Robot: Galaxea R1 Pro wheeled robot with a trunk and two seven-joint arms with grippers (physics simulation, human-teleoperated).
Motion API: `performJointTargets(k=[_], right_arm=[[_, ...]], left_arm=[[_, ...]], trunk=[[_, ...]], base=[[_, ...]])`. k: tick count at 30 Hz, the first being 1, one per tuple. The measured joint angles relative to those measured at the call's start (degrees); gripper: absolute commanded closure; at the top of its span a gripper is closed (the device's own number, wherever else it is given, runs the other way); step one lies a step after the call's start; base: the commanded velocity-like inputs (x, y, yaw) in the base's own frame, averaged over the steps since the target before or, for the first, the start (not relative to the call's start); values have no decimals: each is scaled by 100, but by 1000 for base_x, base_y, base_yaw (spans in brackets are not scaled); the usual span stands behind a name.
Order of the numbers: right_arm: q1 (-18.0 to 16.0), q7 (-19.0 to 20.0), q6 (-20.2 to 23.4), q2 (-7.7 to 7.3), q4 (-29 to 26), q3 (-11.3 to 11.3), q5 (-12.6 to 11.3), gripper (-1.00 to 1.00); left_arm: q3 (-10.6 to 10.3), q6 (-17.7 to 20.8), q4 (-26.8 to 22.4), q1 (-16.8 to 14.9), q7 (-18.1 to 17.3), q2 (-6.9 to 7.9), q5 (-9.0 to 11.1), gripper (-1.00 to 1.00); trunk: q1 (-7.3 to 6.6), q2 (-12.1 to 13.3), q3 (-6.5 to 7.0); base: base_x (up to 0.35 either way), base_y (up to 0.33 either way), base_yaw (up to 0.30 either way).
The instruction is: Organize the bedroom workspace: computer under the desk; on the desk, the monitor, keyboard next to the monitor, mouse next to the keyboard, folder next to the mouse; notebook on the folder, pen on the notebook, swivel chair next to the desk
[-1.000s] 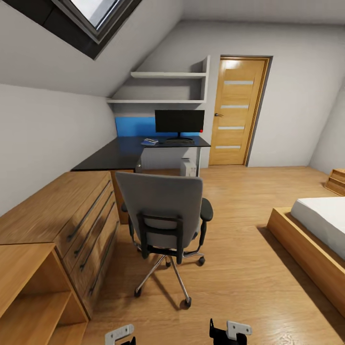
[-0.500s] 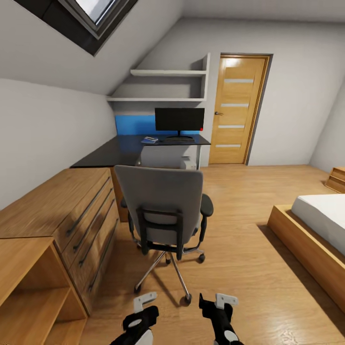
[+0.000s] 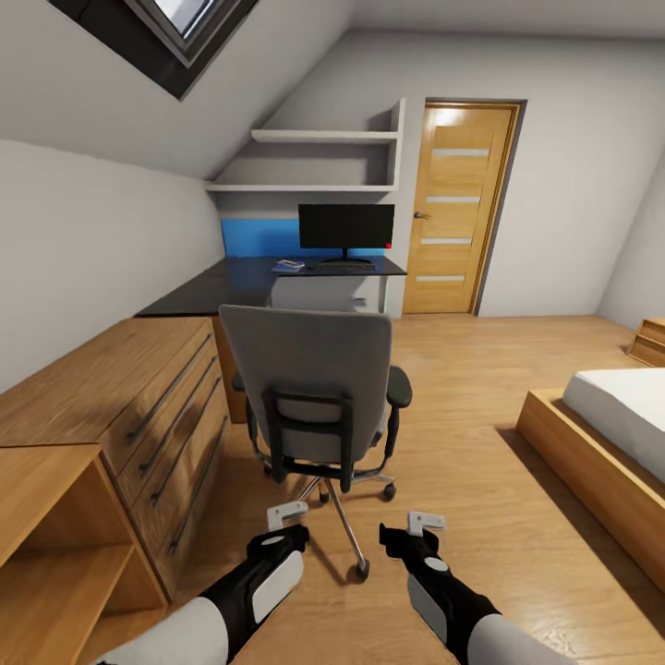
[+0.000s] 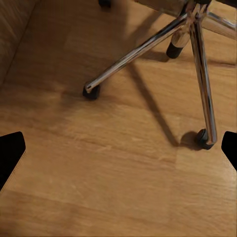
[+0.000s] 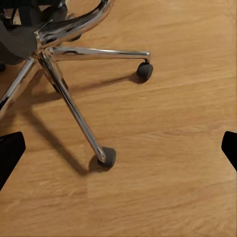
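The swivel chair stands in the middle of the room with its grey back toward me; what lies on its seat is hidden. Its chrome star base and casters sit on the wood floor just ahead of both grippers. My left gripper and right gripper hang low behind the chair, both open and empty, touching nothing. Beyond it is the black desk with the monitor at its far end. A small blue flat item lies on the desk left of the monitor.
A wooden drawer chest and an open wooden shelf unit line the left wall. A bed with a wooden frame is on the right. A closed wooden door is to the right of the desk. Open floor lies between chair and bed.
Both arms have risen into the head view and reached forward toward the chair's base. The whole picture has shifted a little, so the camera has moved as well.
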Motion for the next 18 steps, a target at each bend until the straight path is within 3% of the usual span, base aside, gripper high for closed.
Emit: performJointTargets(k=[3, 10, 17, 18], right_arm=[[-110, 73, 270, -24, -11, -2, 1, -100], [-202, 127, 702, 0, -37, 3, -16, -100], [-433, 153, 1342, 139, -40, 1, -67, -100], [-470, 197, 1521, 166, -67, -2, -78, -100]], left_arm=[[9, 65, 176, -197, -91, 0, 12, -100], [23, 76, 545, -316, -566, 32, 18, -100], [261, 59, 985, -345, -975, 174, 1, -100], [310, 55, 1039, -347, -1092, 272, -9, -100]], trunk=[[66, -120, -54], [220, -401, -180], [374, -682, -306], [396, -722, -323]], base=[[0, 0, 0], [0, 0, 0], [0, 0, 0], [0, 0, 0]])
